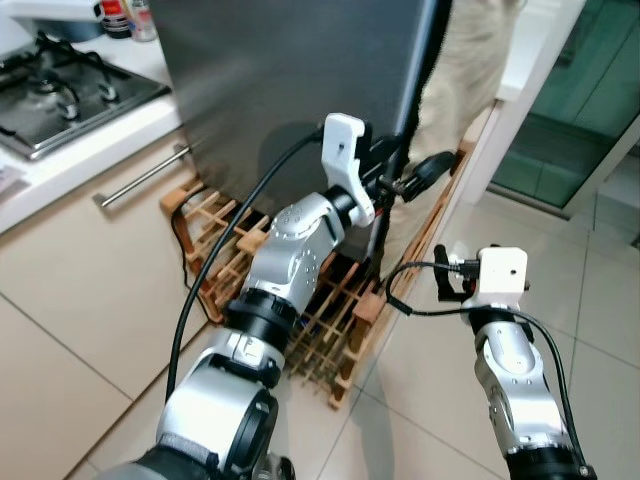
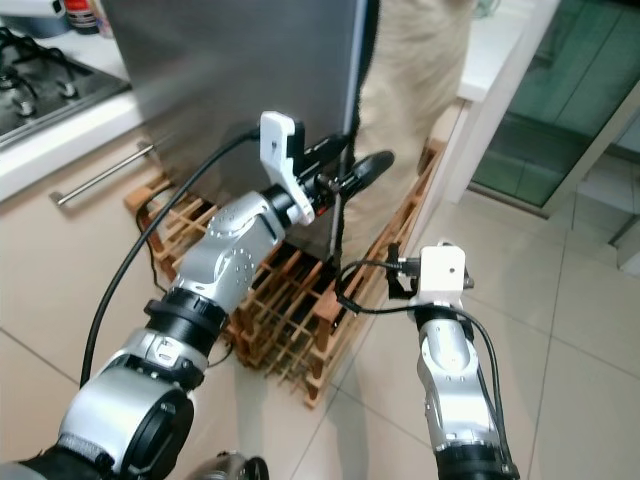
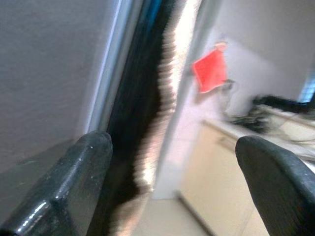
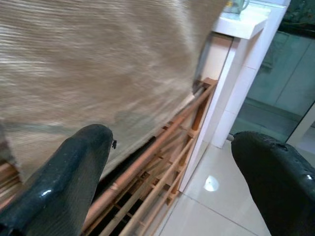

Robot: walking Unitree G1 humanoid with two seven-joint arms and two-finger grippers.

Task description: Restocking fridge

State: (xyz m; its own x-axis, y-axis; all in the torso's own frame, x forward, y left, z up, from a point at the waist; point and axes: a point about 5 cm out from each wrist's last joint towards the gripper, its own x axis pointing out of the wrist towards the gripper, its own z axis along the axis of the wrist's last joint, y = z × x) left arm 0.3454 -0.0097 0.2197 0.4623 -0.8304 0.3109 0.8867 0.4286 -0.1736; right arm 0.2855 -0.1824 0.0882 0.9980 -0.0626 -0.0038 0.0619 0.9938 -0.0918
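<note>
A tall stainless-steel fridge (image 1: 290, 80) stands ahead, its dark right edge (image 1: 428, 50) running down beside a hanging beige ribbed cloth (image 1: 465, 70). My left gripper (image 1: 405, 165) is raised at that edge about halfway down and is open. One of its fingers (image 3: 74, 187) lies against the grey door face and the other hangs out in the air. My right gripper (image 4: 172, 177) is held lower and to the right, open and holding nothing. It points at the cloth (image 4: 98, 64) and the wooden rack (image 4: 162, 162) below it.
A wooden wine rack (image 1: 330, 310) sits on the tiled floor under the fridge. On the left are a gas hob (image 1: 60, 95) on a white counter and cream cabinets with a bar handle (image 1: 140, 175). A white pillar (image 1: 520, 110) and a green glass door (image 1: 570, 110) are on the right.
</note>
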